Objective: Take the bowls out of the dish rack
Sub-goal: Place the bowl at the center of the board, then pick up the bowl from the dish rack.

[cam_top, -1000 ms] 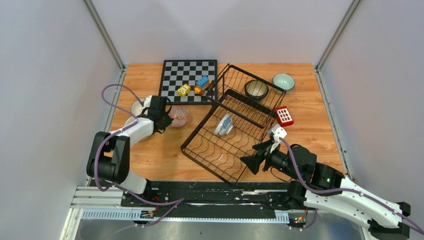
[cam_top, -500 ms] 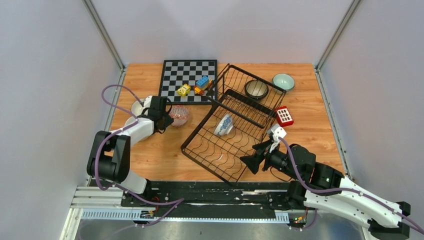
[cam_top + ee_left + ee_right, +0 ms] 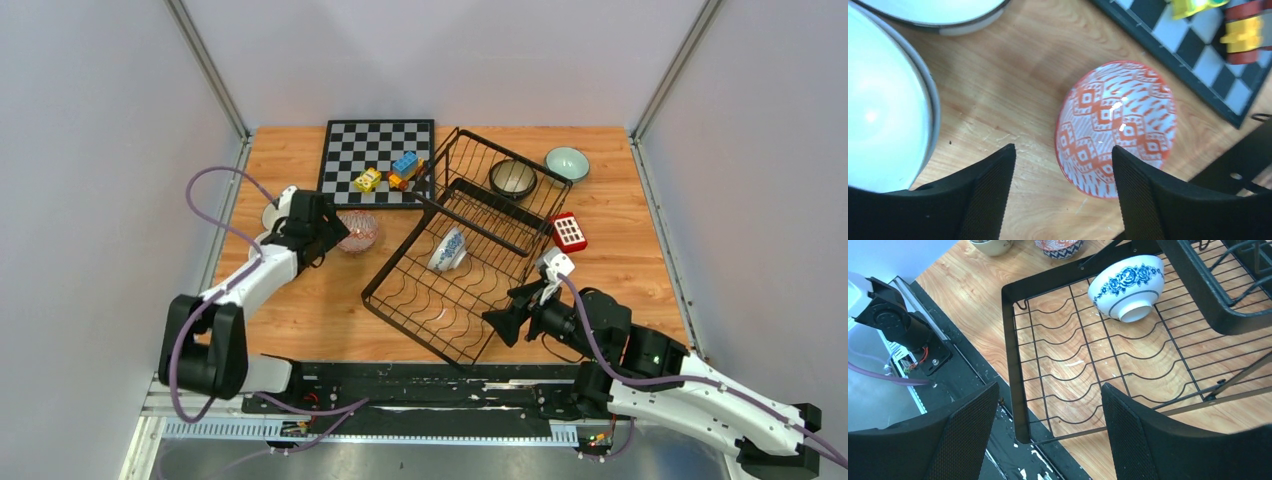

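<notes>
The dish rack (image 3: 402,247) holds a blue-and-white bowl (image 3: 448,249) tipped on its side and a dark bowl (image 3: 513,178) at the far end, while the left gripper (image 3: 1063,165) hangs spread over a red-patterned bowl (image 3: 1118,125) on the table (image 3: 310,300) and the right gripper (image 3: 1048,395) gapes empty over the rack's near corner

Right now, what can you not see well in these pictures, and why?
- Left wrist view: two white bowls are cut off by the left and top edges.
- Top view: the left arm hides most of them.
- Right wrist view: a patterned bowl is cut off by the top edge; the blue-and-white bowl turns its inside away.
- Top view: the dark bowl is too small to show its pattern.
</notes>
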Controlling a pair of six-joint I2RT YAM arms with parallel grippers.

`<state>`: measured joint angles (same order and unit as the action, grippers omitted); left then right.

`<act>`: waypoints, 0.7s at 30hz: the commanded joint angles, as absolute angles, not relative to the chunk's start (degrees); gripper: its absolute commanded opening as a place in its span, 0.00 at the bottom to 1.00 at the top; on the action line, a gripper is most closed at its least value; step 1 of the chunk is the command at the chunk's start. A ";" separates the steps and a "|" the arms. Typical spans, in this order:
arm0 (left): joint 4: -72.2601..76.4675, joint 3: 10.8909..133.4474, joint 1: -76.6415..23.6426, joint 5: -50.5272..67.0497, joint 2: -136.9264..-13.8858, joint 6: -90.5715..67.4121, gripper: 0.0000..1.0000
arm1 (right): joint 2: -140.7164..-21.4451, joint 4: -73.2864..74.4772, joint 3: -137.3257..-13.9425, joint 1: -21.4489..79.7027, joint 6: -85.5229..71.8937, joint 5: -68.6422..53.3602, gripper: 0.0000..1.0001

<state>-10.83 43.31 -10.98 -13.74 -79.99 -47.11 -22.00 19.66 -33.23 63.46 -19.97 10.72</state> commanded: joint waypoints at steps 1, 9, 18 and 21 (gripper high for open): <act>-14.59 44.03 -10.71 -13.66 -71.07 -43.84 0.76 | -21.67 22.22 -36.08 63.72 -20.27 14.16 0.78; -18.05 42.10 -16.16 -5.60 -53.33 -33.45 0.78 | -25.53 32.55 -36.74 63.66 -31.12 30.96 0.79; -10.49 39.87 -33.45 -1.22 -48.43 -23.06 0.87 | -24.84 34.00 -31.40 63.68 -41.00 33.47 0.78; -2.79 36.28 -35.39 4.51 -49.01 -24.50 0.87 | -23.76 33.42 -29.54 63.72 -41.87 33.11 0.78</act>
<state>-11.86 40.51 -32.99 -2.11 -48.27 -26.65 -25.26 32.21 -32.10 63.46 -38.09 31.44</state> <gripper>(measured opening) 0.870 0.782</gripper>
